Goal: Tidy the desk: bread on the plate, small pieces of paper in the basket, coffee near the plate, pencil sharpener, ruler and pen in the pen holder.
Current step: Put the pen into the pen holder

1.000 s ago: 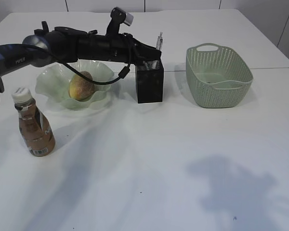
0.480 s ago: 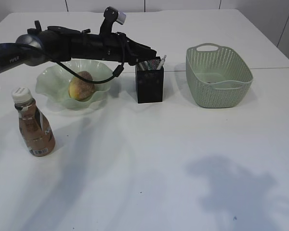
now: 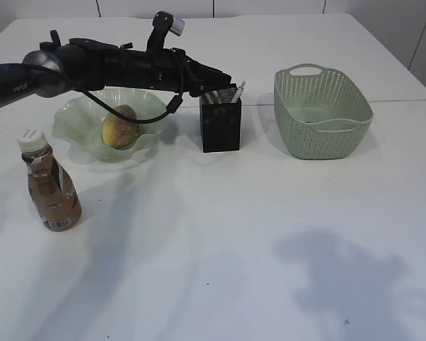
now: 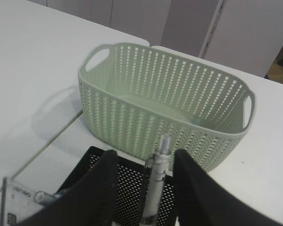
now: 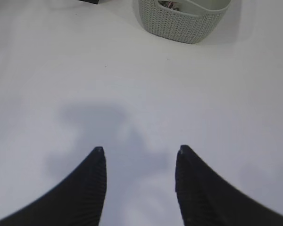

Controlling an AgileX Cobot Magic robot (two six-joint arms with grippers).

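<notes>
Since 1 second ago we see the pen (image 4: 156, 183) drop from our left gripper (image 4: 144, 188) into the pen holder (image 3: 221, 124); those fingers now stand apart, clear of it. Our right gripper (image 5: 139, 181) hangs wide, empty. We judge this item done, withdrawal next.

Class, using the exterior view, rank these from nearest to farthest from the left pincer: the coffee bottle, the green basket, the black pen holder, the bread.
1. Black pen holder, directly below the left pincer.
2. Green basket, to its right.
3. Bread, on the plate to its left; close to the basket's distance.
4. Coffee bottle, front left, farthest.
</notes>
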